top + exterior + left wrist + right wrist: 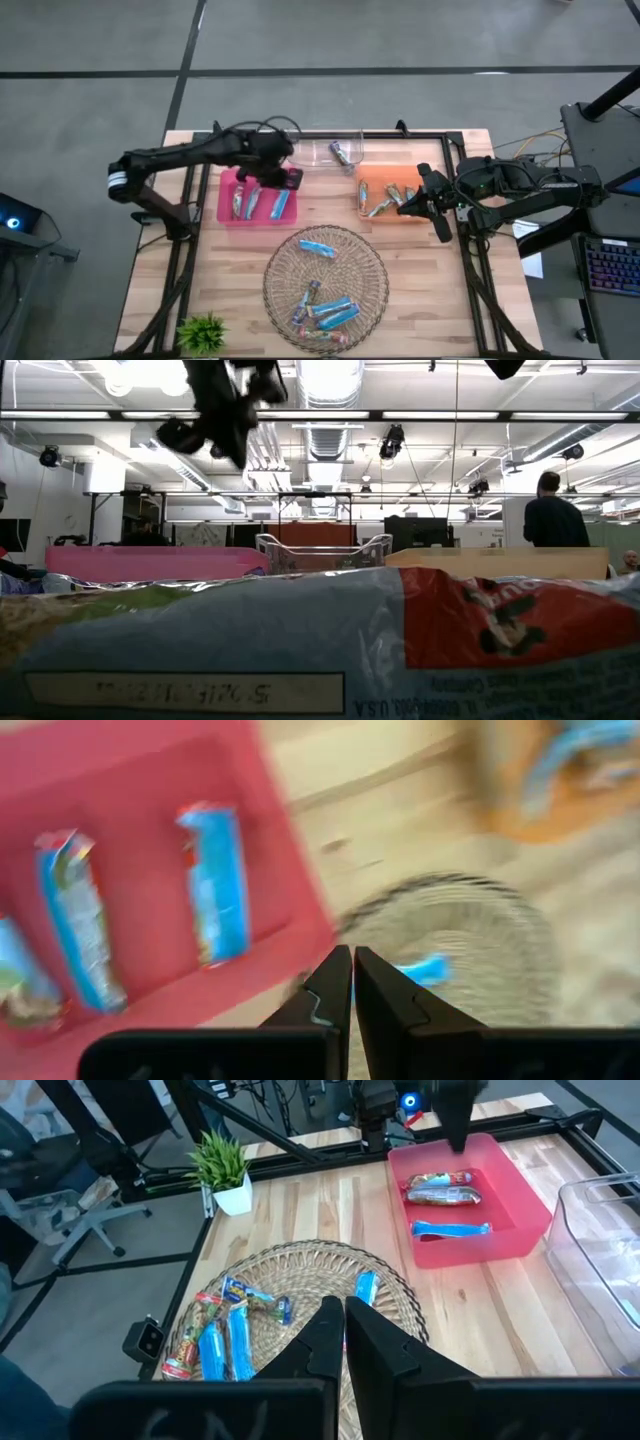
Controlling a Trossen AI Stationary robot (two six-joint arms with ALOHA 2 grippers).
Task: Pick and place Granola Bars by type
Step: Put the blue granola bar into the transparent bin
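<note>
Granola bars lie in several places. Three mostly blue ones [258, 203] sit in the pink tray [228, 180], a few [388, 201] in the orange tray [372, 176], one [342, 153] in the clear tray [318, 150], and several [325, 312] in the wicker basket [283, 262]. My left gripper [289, 179] hangs shut and empty above the pink tray's right end [300, 900], its fingers [353, 960] pointing steeply down. My right gripper [410, 201] waits shut and empty over the orange tray's right side, raised well above the table.
A small green plant [203, 332] stands at the near left corner. A black frame [465, 250] runs along the table's edges. In the low view a bar's wrapper [320, 640] lies right before the camera. A person [552, 512] stands in the room beyond.
</note>
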